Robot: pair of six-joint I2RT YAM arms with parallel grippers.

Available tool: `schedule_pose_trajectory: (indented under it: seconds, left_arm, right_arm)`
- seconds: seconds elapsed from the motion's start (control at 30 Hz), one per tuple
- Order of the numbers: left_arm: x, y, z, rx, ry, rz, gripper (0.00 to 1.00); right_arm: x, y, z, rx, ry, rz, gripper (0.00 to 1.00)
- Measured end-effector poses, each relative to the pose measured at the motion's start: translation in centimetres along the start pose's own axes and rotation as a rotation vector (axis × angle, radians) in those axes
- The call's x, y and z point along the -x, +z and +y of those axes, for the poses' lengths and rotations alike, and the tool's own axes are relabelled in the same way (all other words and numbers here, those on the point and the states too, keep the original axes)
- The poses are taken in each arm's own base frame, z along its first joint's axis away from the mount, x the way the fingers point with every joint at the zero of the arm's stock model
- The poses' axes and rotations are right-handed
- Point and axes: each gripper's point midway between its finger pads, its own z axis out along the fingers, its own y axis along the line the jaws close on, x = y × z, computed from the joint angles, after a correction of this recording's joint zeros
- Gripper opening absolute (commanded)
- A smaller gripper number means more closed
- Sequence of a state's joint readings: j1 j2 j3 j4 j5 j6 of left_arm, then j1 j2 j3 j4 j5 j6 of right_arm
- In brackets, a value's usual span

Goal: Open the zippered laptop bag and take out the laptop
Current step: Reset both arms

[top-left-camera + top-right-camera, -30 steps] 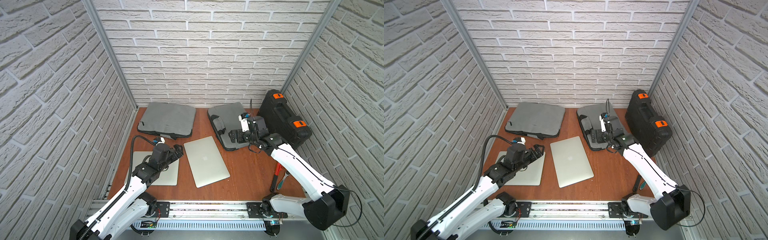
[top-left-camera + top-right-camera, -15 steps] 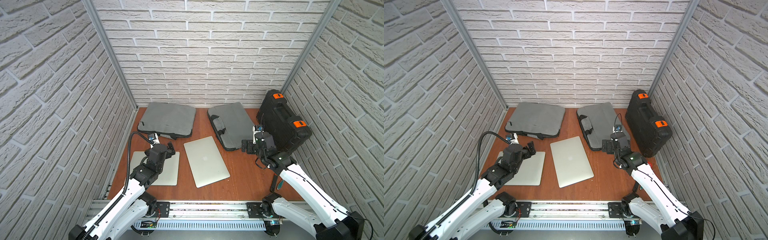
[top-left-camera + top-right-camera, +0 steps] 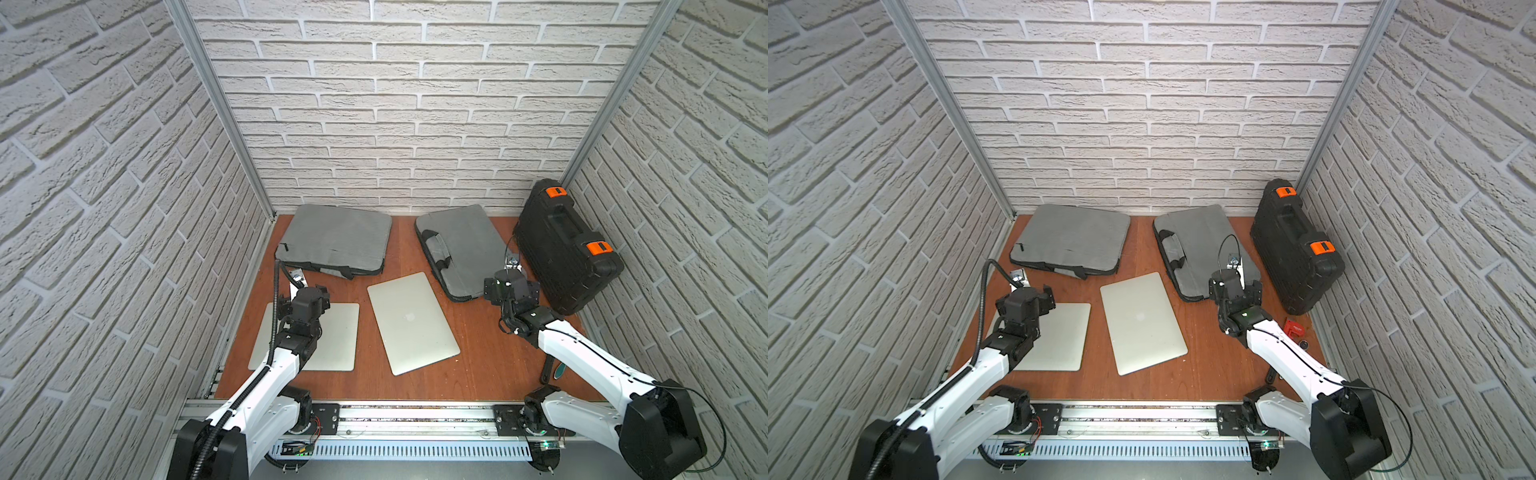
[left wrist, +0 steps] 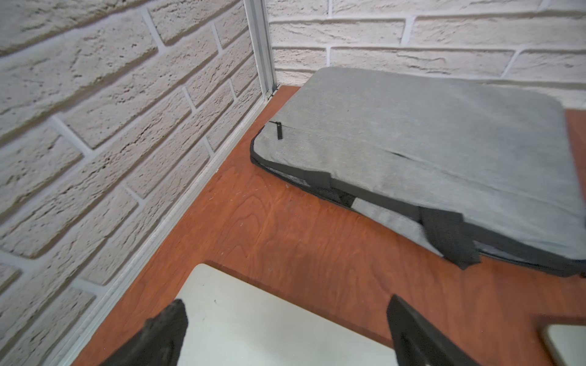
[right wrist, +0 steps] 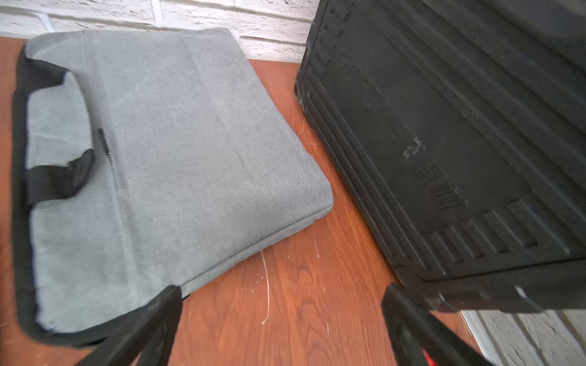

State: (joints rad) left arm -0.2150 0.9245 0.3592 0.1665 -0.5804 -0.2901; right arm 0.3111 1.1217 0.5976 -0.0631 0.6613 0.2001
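Two grey zippered laptop bags lie at the back of the table: one at the left (image 3: 336, 237) (image 3: 1073, 237) (image 4: 412, 136), one at the right (image 3: 461, 245) (image 3: 1200, 241) (image 5: 174, 158) with its handle side facing left. A silver laptop (image 3: 411, 322) (image 3: 1142, 322) lies closed in the middle, clear of both bags. A second silver laptop (image 3: 336, 336) (image 3: 1059, 336) (image 4: 269, 332) lies at the left. My left gripper (image 3: 305, 291) (image 4: 285, 304) hangs open over that laptop's far corner, holding nothing. My right gripper (image 3: 511, 286) (image 5: 282, 291) is open and empty over bare wood between the right bag's near corner and the case.
A black hard case (image 3: 565, 245) (image 5: 444, 126) with orange latches leans at the back right, close to my right gripper. Small hand tools (image 3: 550, 368) (image 3: 1293, 328) lie by the right wall under the right arm. Brick walls close in three sides.
My right gripper has drawn back off the right bag toward the front right, beside the case. My left gripper has pulled back and left over the left laptop. Both stayed open.
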Motion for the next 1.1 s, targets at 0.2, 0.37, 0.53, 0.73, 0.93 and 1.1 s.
schedule_pose_trajectory:
  seconds: [0.2, 0.37, 0.53, 0.73, 0.93, 1.1]
  left_arm:
    - [-1.3, 1.9, 0.7, -0.016, 0.035, -0.045, 0.98]
    - [-3.5, 3.4, 1.2, -0.046, 0.024, -0.036, 0.98]
    - [-3.8, 5.2, 0.4, -0.097, 0.005, -0.046, 0.98]
    - [-3.5, 7.2, 0.7, -0.133, -0.042, -0.076, 0.98]
    - [-5.2, 8.8, 0.5, -0.196, -0.085, -0.029, 0.98]
    - [-1.4, 10.0, -2.1, -0.319, -0.054, -0.082, 0.98]
  right_arm:
    - [-0.8, 1.9, -1.0, -0.026, -0.011, -0.057, 1.00]
    - [-0.1, 3.0, -1.5, -0.001, 0.044, -0.130, 1.00]
    - [-0.5, 4.0, -1.8, 0.044, 0.083, -0.148, 1.00]
    - [-1.6, 4.7, -1.0, 0.110, 0.108, -0.178, 1.00]
    - [-4.0, 6.8, 1.0, 0.191, 0.076, -0.108, 1.00]
    - [-4.5, 7.4, 2.9, 0.297, 0.046, -0.091, 1.00]
